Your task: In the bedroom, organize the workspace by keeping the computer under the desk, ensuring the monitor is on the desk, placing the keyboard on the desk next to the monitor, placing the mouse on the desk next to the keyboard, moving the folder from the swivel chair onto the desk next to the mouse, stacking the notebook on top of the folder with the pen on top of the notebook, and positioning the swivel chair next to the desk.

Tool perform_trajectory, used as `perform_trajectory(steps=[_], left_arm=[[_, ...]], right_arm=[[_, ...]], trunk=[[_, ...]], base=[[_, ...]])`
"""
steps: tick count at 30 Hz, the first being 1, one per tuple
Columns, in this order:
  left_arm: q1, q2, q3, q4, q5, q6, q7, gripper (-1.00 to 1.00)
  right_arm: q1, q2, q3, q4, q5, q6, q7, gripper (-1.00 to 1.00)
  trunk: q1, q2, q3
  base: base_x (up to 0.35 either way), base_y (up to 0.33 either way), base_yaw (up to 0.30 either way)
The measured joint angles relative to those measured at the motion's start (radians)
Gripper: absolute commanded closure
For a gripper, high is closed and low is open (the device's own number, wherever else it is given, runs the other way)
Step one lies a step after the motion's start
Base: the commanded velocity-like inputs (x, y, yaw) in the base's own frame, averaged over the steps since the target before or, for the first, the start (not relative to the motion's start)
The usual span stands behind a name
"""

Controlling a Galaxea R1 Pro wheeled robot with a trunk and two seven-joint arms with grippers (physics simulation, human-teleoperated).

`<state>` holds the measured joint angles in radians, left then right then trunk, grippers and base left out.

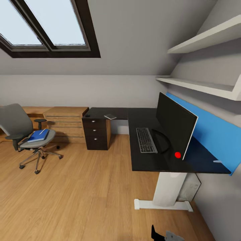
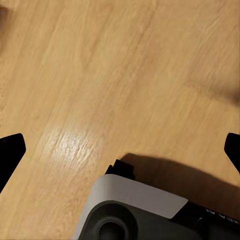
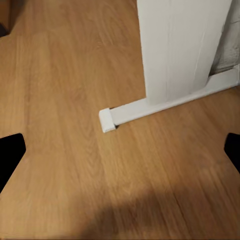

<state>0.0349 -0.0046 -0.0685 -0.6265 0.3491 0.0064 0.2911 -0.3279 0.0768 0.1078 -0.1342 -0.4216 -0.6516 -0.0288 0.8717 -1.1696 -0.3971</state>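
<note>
Nearest, both wrist cameras look down at bare wood floor (image 2: 100, 75); the left gripper (image 2: 120, 150) and right gripper (image 3: 120, 150) each have fingers spread wide, holding nothing. Beyond stands the table (image 1: 147, 164) on its white leg (image 1: 167, 192) — keyboard (image 1: 146, 140) beside the monitor (image 1: 175, 125), notebook (image 1: 110, 116) further back. Farther left, well apart, the swivel chair (image 1: 13, 124) carries the folder (image 1: 37, 136).

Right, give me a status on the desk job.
Done: monitor and keyboard sit side by side on the desk. In hand: nothing; both grippers are open over bare floor. Left: folder with the pen on it is still on the chair, far from the desk; notebook and mouse lie on the far wing.
</note>
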Motion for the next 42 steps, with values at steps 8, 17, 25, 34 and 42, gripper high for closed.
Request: perform_trajectory(steps=[8, 17, 25, 34, 42], left_arm=[[0.0, -0.001, 0.001, 0.001, -0.002, -0.052, 0.001, -1.0], [0.0, -0.002, 0.001, 0.002, -0.002, -0.057, 0.001, -1.0], [0.0, -0.003, -0.001, 0.003, -0.003, -0.058, 0.002, -1.0], [0.0, -0.001, 0.001, 0.003, -0.002, -0.059, 0.002, -1.0], [0.0, 0.0, 0.002, 0.003, 0.0, -0.059, 0.001, -1.0]], right_arm=[[0.0, 0.002, -0.001, 0.003, 0.034, -0.011, 0.001, -1.0], [0.0, 0.027, -0.002, 0.019, 0.039, -0.038, -0.003, -1.0], [0.0, 0.035, 0.002, 0.038, 0.054, -0.068, -0.002, -1.0], [0.0, 0.072, 0.002, 0.102, 0.196, -0.151, -0.005, -1.0], [0.0, 0.072, 0.002, 0.105, 0.198, -0.151, -0.005, -1.0]], trunk=[[-0.031, 0.056, 0.025], [-0.065, 0.119, 0.053], [-0.096, 0.175, 0.078], [-0.131, 0.238, 0.107], [-0.15, 0.273, 0.122]], base=[[0.0, 0.0, 0.0], [0.0, 0.0, 0.002], [0.0, 0.0, 0.228], [0.058, 0.0, 0.28], [0.319, 0.034, 0.281]])
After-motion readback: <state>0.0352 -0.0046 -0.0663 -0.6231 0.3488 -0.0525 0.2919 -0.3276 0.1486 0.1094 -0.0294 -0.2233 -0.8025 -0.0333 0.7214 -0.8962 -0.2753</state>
